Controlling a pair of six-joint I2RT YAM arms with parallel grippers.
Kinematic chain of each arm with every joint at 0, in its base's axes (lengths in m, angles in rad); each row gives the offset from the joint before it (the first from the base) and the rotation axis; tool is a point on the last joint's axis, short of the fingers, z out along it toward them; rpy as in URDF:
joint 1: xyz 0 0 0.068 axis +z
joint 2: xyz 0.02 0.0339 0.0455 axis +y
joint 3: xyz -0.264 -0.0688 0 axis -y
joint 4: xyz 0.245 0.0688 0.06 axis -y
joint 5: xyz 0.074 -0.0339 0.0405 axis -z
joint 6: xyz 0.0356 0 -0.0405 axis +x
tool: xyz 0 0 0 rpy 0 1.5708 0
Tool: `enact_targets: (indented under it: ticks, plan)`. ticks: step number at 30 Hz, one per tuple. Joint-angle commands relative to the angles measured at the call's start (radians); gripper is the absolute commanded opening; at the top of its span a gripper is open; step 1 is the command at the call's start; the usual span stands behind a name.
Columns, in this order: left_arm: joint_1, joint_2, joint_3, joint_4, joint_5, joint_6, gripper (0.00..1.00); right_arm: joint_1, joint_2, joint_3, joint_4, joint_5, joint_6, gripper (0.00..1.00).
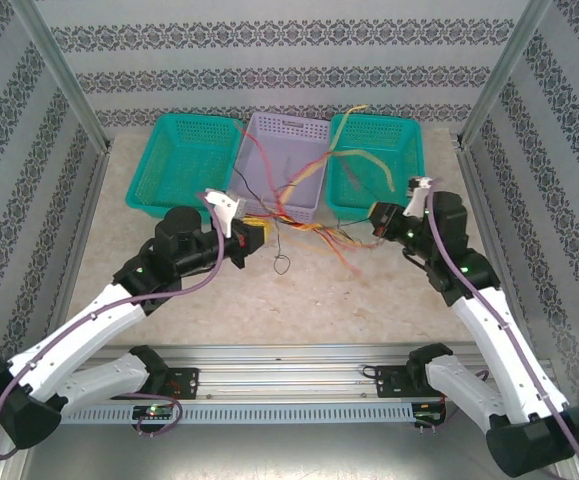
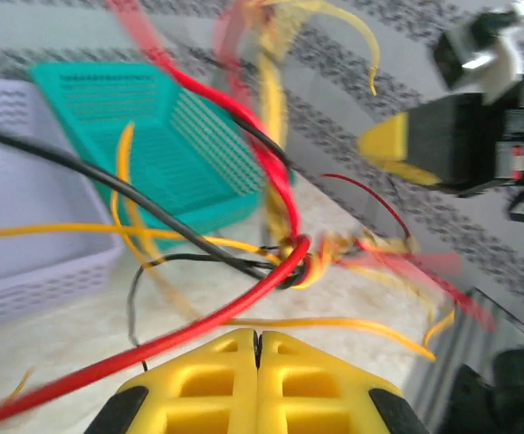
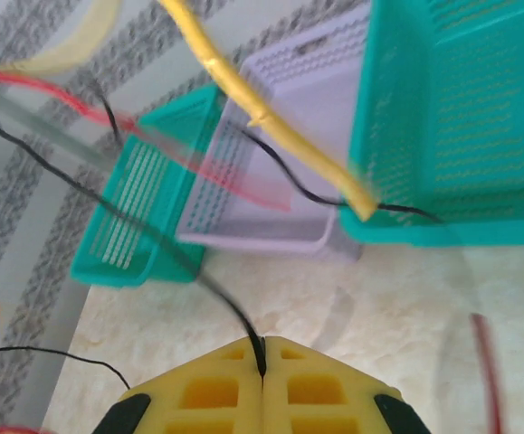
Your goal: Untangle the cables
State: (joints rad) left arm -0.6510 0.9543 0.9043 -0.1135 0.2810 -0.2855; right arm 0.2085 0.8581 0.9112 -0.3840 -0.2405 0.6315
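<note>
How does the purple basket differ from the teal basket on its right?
The purple basket is lilac and sits mid-row; the teal basket is blue-green and sits at the right end. Red and yellow cables hang above the purple basket's near rim; pale yellow strands hang above the teal basket. Both are rectangular, perforated plastic.

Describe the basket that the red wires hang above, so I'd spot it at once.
At the far edge of the table, three baskets stand in a row. It is the middle basket, with wires hanging above its near rim. It alone is pale purple; the left basket and the right basket are green.
</note>
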Motion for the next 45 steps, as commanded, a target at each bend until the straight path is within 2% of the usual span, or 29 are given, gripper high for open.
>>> enact_targets:
  ticks: [1, 6, 8, 11, 15, 23, 28, 34, 40, 45]
  plan:
    - [0.013, -0.047, 0.051, -0.128, -0.15, 0.078, 0.0, -0.075, -0.044, 0.035, -0.075, 0.08, -0.032, 0.0]
    - [0.013, -0.083, 0.057, -0.208, -0.258, 0.108, 0.0, -0.139, -0.082, 0.049, -0.08, 0.065, -0.025, 0.0]
    - [0.013, -0.082, 0.048, -0.22, -0.27, 0.113, 0.0, -0.141, -0.074, 0.046, -0.024, -0.051, -0.016, 0.0]
    - [0.013, -0.053, 0.041, -0.202, -0.193, 0.091, 0.0, -0.115, -0.048, 0.049, 0.063, -0.195, 0.018, 0.0]
    - [0.013, 0.032, 0.07, -0.18, -0.086, 0.032, 0.0, -0.051, -0.02, 0.087, 0.068, -0.223, 0.004, 0.0]
    - [0.011, 0.08, -0.001, 0.005, 0.067, -0.163, 0.41, 0.065, 0.011, 0.173, 0.11, -0.322, 0.033, 0.0]
    - [0.008, 0.091, -0.092, 0.188, 0.139, -0.269, 0.6, 0.149, 0.053, 0.263, 0.099, -0.319, 0.025, 0.0]
    - [0.007, 0.069, -0.18, 0.382, 0.221, -0.369, 0.83, 0.209, 0.117, 0.288, 0.129, -0.32, 0.045, 0.0]
    - [0.004, 0.062, -0.262, 0.606, 0.288, -0.511, 0.95, 0.259, 0.152, 0.281, 0.133, -0.279, 0.032, 0.0]
    - [-0.015, 0.098, -0.296, 0.752, 0.329, -0.61, 0.98, 0.282, 0.185, 0.25, 0.159, -0.259, 0.033, 0.0]
